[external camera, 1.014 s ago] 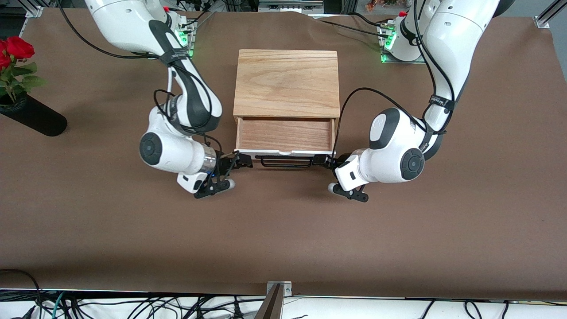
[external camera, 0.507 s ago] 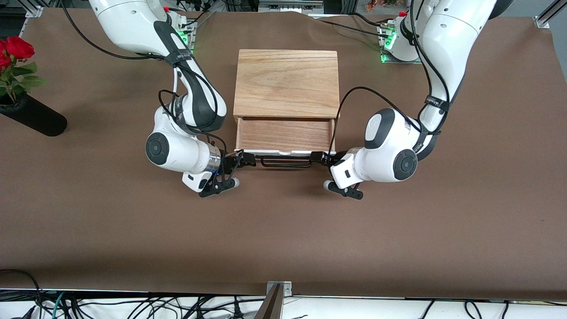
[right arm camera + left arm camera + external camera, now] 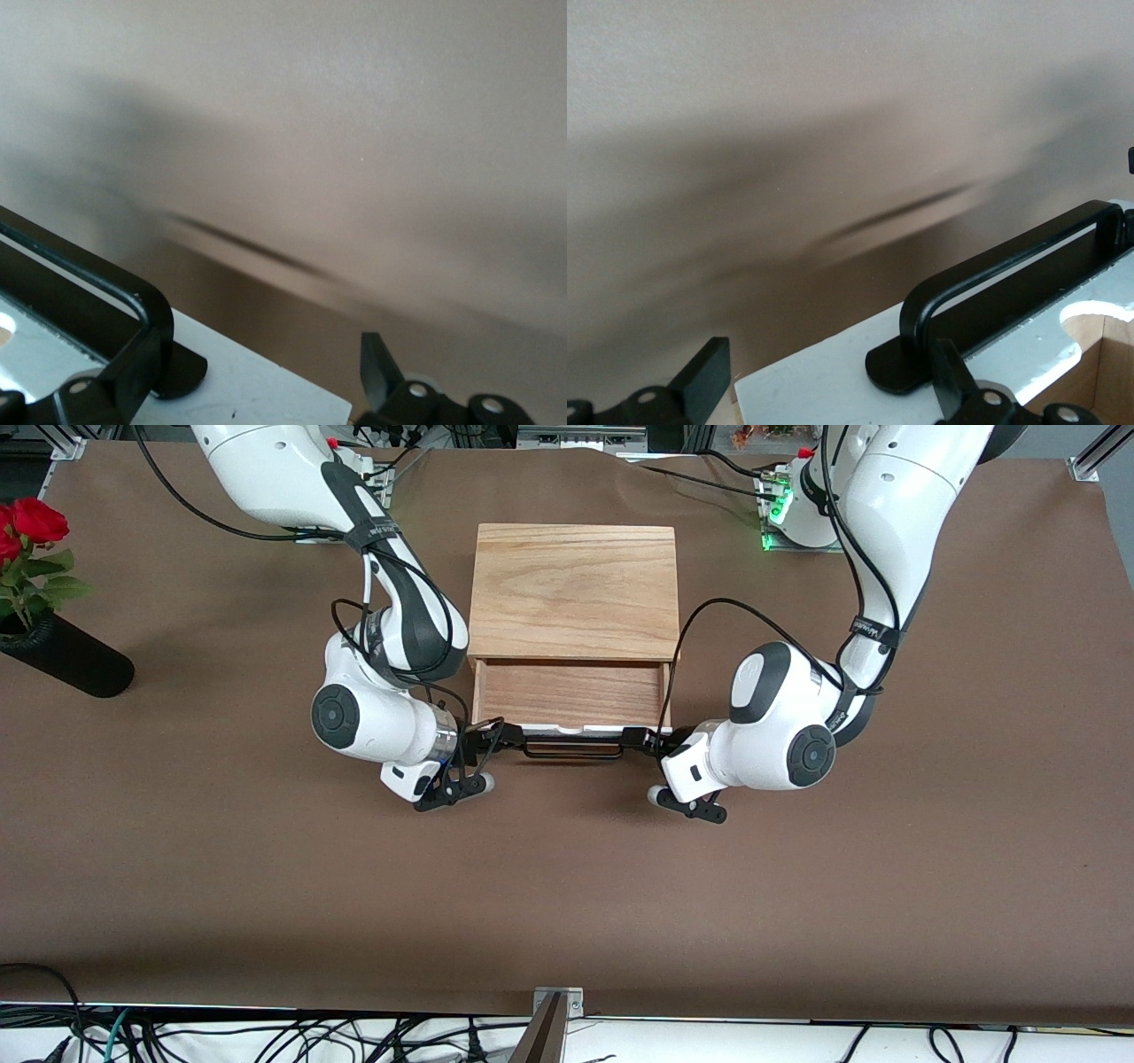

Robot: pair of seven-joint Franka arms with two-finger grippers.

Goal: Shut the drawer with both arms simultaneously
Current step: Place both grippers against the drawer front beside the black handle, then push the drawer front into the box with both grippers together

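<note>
The drawer [image 3: 570, 695] stands part-way out of its oak casing [image 3: 573, 591], white front panel [image 3: 576, 731] toward the front camera. Both grippers sit at that panel: the left gripper [image 3: 640, 740] at the handle's [image 3: 571, 749] end toward the left arm, the right gripper [image 3: 496, 738] at the other end, each with fingers spread apart, gripping nothing. Both arms bend low at the wrist, forearms sloping up toward their bases.

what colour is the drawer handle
Black. The handle is a wire bar on the drawer's white front panel, clearest in the left wrist view.
</note>
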